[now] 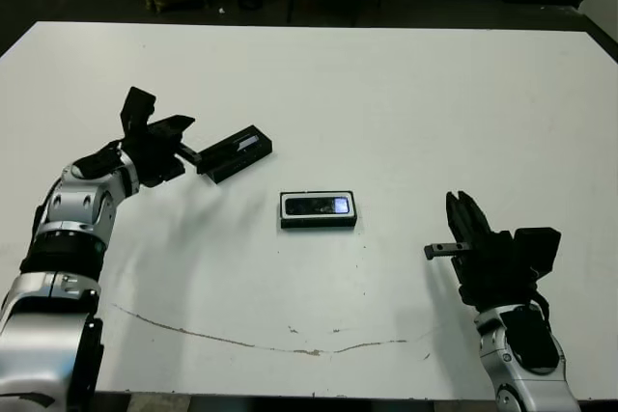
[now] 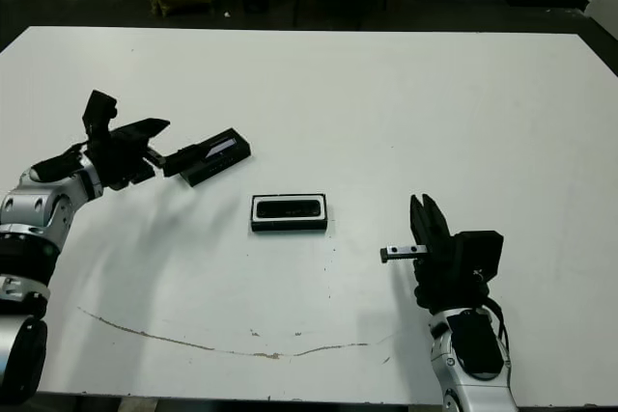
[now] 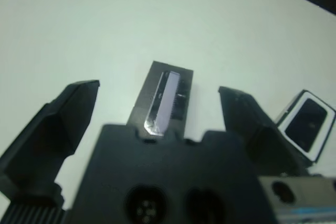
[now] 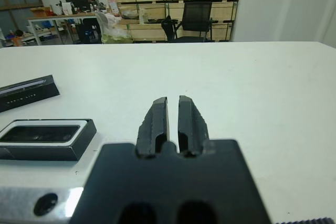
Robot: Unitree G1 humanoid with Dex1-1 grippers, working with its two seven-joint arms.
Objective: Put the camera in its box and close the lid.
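Two black grippers over a white table (image 1: 406,94). Left gripper (image 3: 157,103) near the table's left side, fingers (image 3: 63,124) spread wide on either side of the lid (image 1: 235,152) — not touching it in the wrist view. Lid lying flat on the table, angled, pale stripe up, just left of and beyond the box (image 1: 318,209). Box near the table's middle, open, white lining showing around the camera (image 1: 318,206) lying inside it. Glossy screen of the camera facing up. Right gripper (image 4: 172,121) low at the near right, well apart from the box, fingers pressed almost together with only a thin gap — holding nothing. Faint brown scuff line (image 1: 241,340) along the table's near edge. Chairs and wooden crates beyond the table in the right wrist view.
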